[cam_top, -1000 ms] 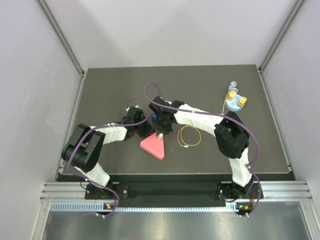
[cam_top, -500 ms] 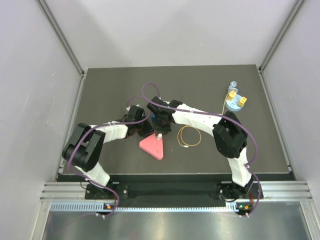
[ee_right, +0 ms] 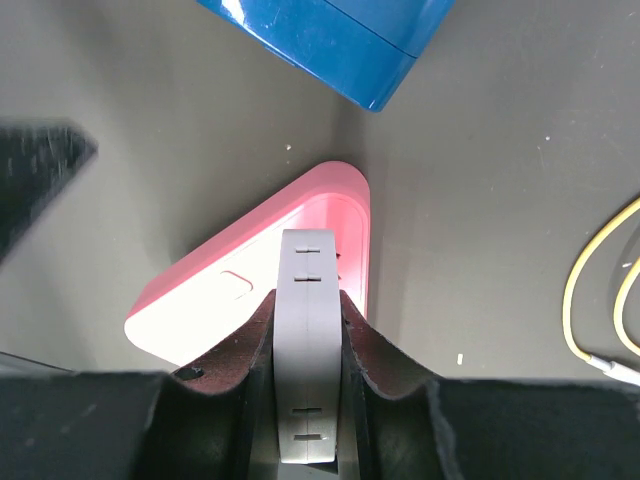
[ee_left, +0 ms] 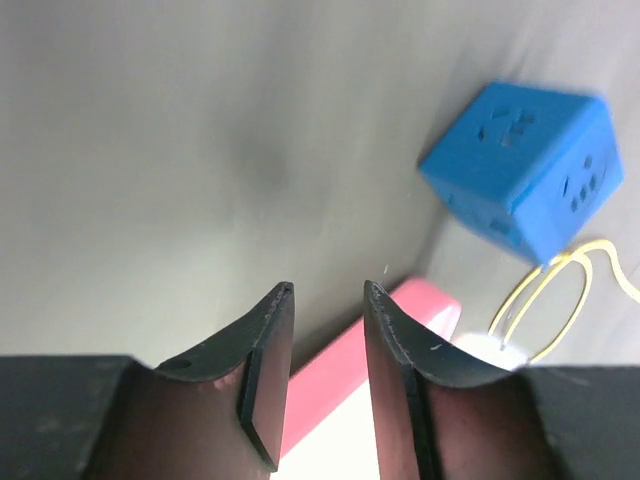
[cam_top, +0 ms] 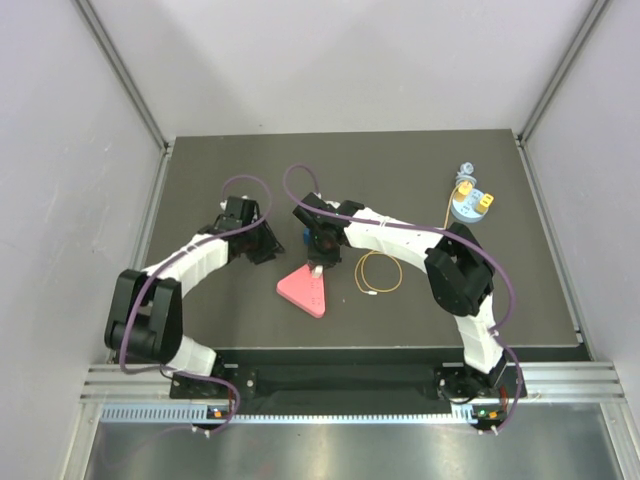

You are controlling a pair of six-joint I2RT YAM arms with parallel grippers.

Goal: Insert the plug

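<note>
The yellow plug (cam_top: 462, 187) with its thin yellow cable sits at a round blue-grey disc (cam_top: 471, 210) at the far right, away from both grippers. My right gripper (cam_top: 318, 262) (ee_right: 310, 300) is shut on a flat white slotted piece (ee_right: 308, 350) and holds it upright on the corner of a pink triangular block (cam_top: 305, 290) (ee_right: 220, 290). My left gripper (cam_top: 262, 243) (ee_left: 328, 290) is slightly open and empty, to the left of the pink block (ee_left: 340, 370) and apart from it.
A blue cube (ee_left: 520, 170) (ee_right: 340, 40) stands just behind the pink block, under the right wrist. A coil of yellow cable (cam_top: 378, 272) (ee_right: 600, 290) lies to the right of the block. A second yellow block (cam_top: 483, 204) sits on the disc.
My left arm has drawn back and to the left, away from the pink block. My right gripper stays on the white piece over the block, shifted slightly.
</note>
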